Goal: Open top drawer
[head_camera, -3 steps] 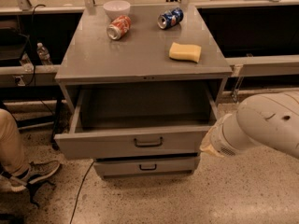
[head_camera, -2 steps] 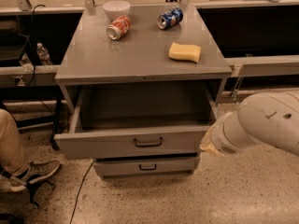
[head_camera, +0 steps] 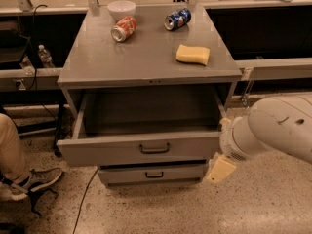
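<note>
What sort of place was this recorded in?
Probably a lab or workshop: a grey metal cabinet on speckled floor, with bench rails behind. The top drawer stands open, and the gripper is low at its right front corner.

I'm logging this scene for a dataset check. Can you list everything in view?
cabinet: one, grey, centre
top drawer: one, grey, standing open, nothing visible inside
lower drawer: one, grey, beneath it, shut
bowl: one, white, back of the cabinet top
red can: one, on its side, beside the bowl
blue can: one, on its side, back right
sponge: one, yellow, right of the cabinet top
water bottles: two, clear, left shelf
person's leg: one, tan trousers, bottom left
arm: one, white, right
gripper: one, tan, by the top drawer's right front corner
</note>
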